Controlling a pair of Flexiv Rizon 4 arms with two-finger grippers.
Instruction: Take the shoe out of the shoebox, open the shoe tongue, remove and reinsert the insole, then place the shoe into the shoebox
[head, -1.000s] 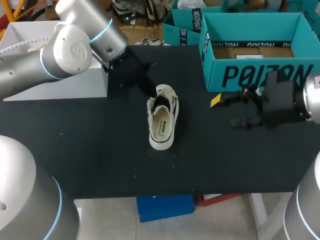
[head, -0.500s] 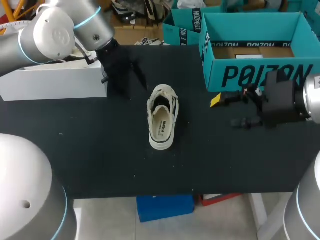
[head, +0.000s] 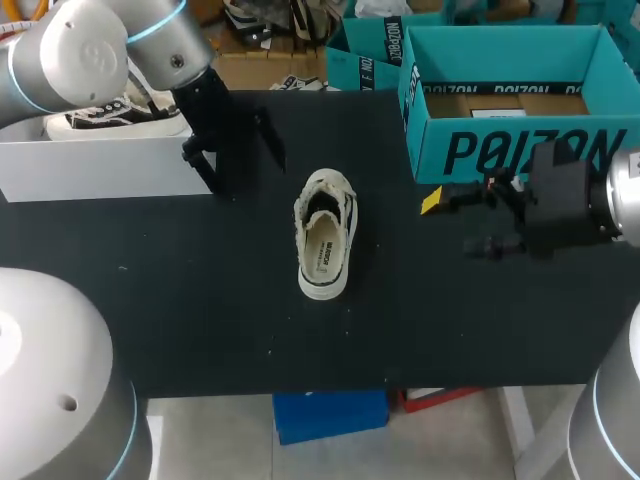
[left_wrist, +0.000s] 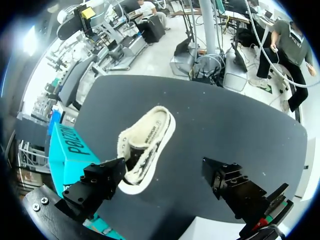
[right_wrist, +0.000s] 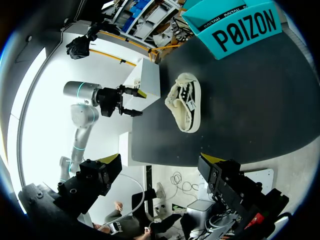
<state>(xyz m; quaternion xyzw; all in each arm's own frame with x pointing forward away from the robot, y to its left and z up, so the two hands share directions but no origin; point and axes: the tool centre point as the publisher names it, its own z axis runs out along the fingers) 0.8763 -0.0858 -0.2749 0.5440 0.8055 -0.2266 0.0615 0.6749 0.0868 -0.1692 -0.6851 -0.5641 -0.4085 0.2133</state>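
Over the black table, my left gripper hangs with its fingers spread wide, holding nothing. The white shoe lies on its sole ahead of it, opening upward, apart from both fingers. My right gripper is also wide open and holds nothing. It hovers well off the shoe's far side, with the open teal shoebox just beside it. A white box holding a second shoe stands close by my left gripper.
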